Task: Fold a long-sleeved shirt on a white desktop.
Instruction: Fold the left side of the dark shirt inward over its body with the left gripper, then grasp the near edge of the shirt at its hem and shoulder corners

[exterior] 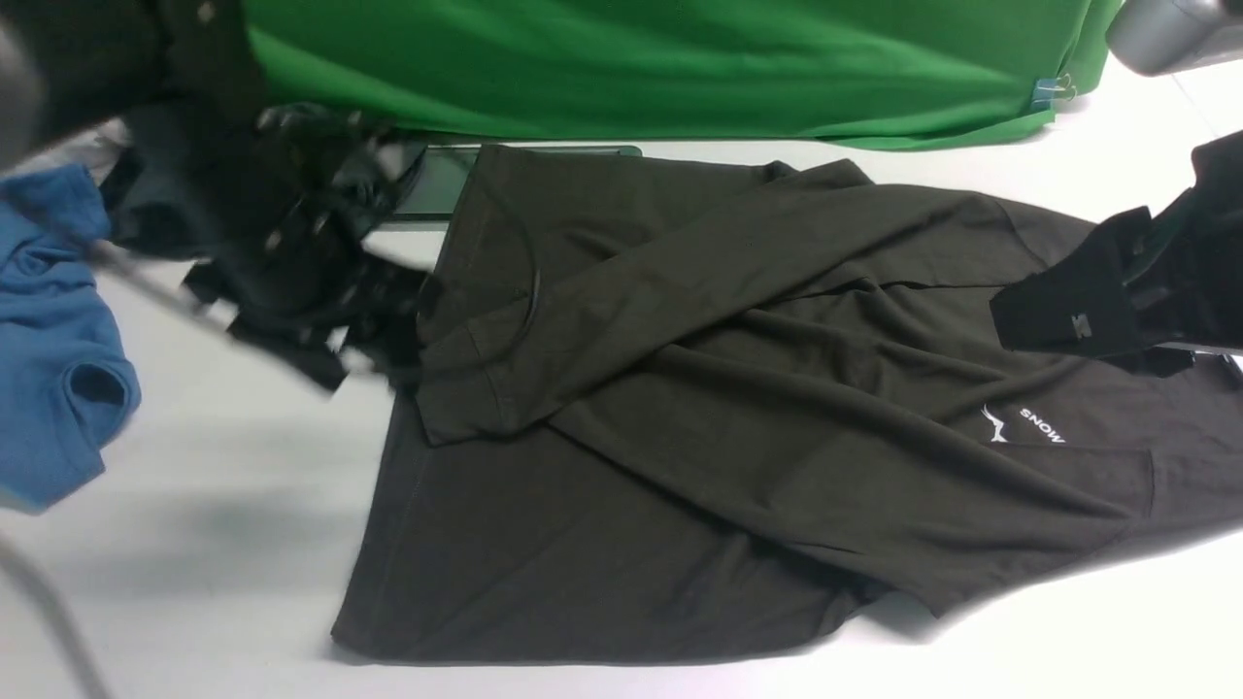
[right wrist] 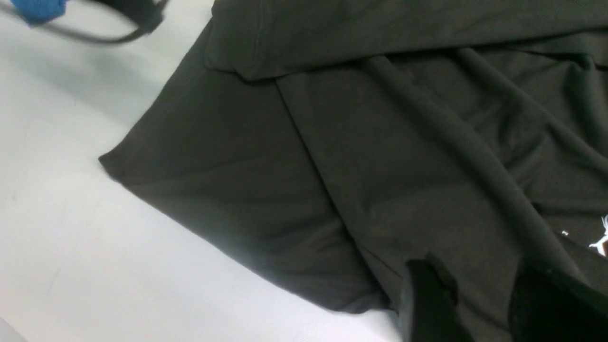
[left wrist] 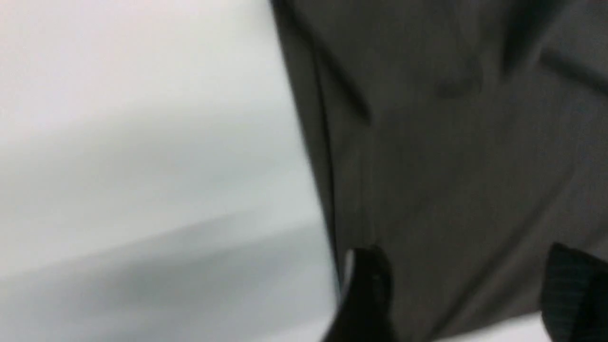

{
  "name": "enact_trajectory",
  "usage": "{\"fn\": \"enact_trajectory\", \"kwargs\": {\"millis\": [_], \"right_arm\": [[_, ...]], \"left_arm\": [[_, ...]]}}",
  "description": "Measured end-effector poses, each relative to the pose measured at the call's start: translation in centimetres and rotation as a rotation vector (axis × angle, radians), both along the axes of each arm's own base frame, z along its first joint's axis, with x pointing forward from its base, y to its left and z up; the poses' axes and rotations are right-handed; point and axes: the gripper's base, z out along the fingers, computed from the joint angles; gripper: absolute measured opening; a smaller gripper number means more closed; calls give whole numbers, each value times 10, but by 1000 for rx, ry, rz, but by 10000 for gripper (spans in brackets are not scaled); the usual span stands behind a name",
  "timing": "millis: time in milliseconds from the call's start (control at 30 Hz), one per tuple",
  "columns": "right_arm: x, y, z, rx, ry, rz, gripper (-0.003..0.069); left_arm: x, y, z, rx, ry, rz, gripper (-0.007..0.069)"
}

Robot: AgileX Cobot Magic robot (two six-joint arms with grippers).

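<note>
The long-sleeved shirt (exterior: 728, 388) lies spread on the white desktop (exterior: 194, 544), very dark olive, with both sleeves laid across its body and a white bird and "SNOW" mark (exterior: 1024, 427) near the right. My left gripper (exterior: 379, 330) is a motion blur just left of the folded sleeve's cuff. In the left wrist view its jaws (left wrist: 468, 294) stand wide apart over the shirt's edge (left wrist: 451, 166), holding nothing. My right gripper (exterior: 1054, 316) hovers over the shirt's right part. In the right wrist view it (right wrist: 489, 304) is open above the fabric (right wrist: 380, 166).
A blue garment (exterior: 49, 340) lies at the left edge, with a dark garment (exterior: 165, 214) behind the left arm. The grey-framed cable hatch (exterior: 437, 184) sits partly under the shirt's far corner. A green cloth backdrop (exterior: 631, 68) closes the back.
</note>
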Motion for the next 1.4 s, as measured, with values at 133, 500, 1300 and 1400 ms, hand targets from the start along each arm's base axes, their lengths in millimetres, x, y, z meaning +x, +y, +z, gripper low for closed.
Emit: {"fn": "enact_trajectory", "kwargs": {"millis": [133,500,1300,1400], "right_arm": [[0,0,0,-1,0,0,241],[1,0,1,3,-9,-3,241],[-9,-10,-135,-319,33,302,342],[-4,-10,-156,-346,50,314,439]], "left_arm": [[-55,7,-22,15,104,57,596],[-101,8,-94,-80,10,269,567],[-95,7,-90,-104,-105,157,38],[-96,7,-90,-100,-104,150,38]]}}
